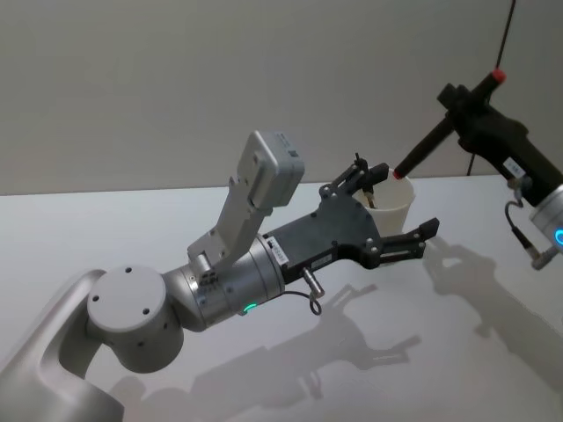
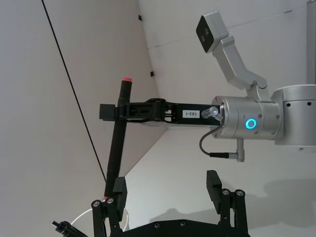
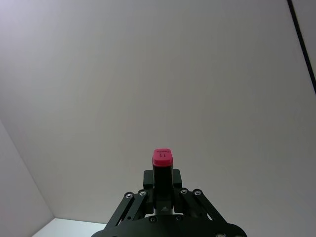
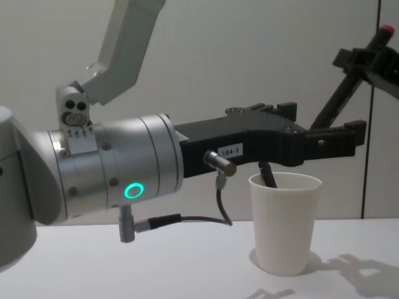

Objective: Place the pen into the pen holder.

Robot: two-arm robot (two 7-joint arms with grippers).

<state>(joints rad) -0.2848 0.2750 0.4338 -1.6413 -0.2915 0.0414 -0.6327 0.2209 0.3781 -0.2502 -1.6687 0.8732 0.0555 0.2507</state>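
Head view: right gripper (image 1: pixel 471 104) clamps the pen (image 1: pixel 449 119) slanted, tip at the cup (image 1: pixel 390 205) rim for insertion; left gripper (image 1: pixel 400 211), fingers spread, is beside the cup.

Your left arm reaches forward from the lower left of the head view, wrist lit green, and its left gripper (image 1: pixel 394 214) lies level with the fingers spread wide, one finger (image 1: pixel 354 180) on the far side and the other finger (image 1: pixel 413 237) nearer you. From the chest camera that left gripper (image 4: pixel 324 134) stretches across from the left, a cable looping under the wrist. Your right arm comes in from the right edge, wrist ring lit blue, held high. The right gripper (image 1: pixel 464 104) has its jaws closed on a black pen (image 1: pixel 437 132), which slants down and toward the left gripper, with its red cap uppermost.
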